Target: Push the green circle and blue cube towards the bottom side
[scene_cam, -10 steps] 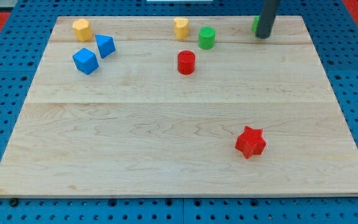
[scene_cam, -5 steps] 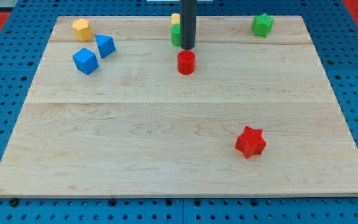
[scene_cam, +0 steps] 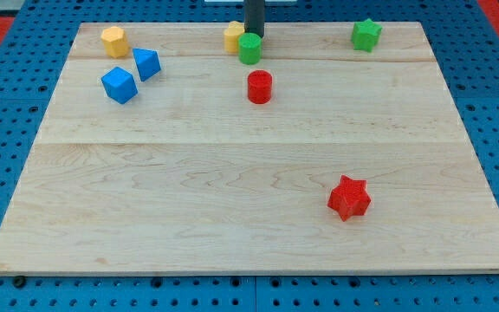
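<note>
Board [scene_cam: 249,173], wood, one: fills most of the view and lies on a blue pegboard [scene_cam: 7,130].

Rod, dark, one: enters at the view's top centre. My tip [scene_cam: 254,36] sits at the top edge of the board, touching or just behind the green circle on its upper side. There is no gripper on this arm, so no opening to report.

Blocks, eight in all, counted by colour.

Red, two: a star [scene_cam: 348,198] in the lower right of the board, well apart from the rest; a cylinder [scene_cam: 259,87] just below the green circle.

Blue, two: the blue cube [scene_cam: 119,84] at the upper left; a second, wedge-like blue block [scene_cam: 146,64] just beside it, up and to the right.

Green, two: the green circle [scene_cam: 249,48] at the top centre, touching a yellow block on its left; a star [scene_cam: 366,35] at the upper right.

Yellow, two: one [scene_cam: 234,35] partly hidden behind the green circle, shape unclear; one [scene_cam: 114,41] at the upper left, above the blue pair.
</note>
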### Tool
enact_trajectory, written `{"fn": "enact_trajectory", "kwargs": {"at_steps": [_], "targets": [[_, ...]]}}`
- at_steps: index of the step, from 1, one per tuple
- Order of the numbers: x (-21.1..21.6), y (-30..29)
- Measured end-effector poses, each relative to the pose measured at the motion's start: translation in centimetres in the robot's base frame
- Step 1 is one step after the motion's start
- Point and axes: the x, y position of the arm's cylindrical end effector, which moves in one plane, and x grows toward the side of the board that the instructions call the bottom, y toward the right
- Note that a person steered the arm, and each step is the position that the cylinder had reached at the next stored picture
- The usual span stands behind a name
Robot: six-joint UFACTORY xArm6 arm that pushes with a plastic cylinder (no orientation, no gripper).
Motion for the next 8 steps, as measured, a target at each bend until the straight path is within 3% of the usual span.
{"fn": "enact_trajectory", "kwargs": {"at_steps": [2, 5, 7, 8], "targets": [[5.8, -0.4], [3.9, -9.0], [6.3, -18.3], [9.6, -19.6]]}}
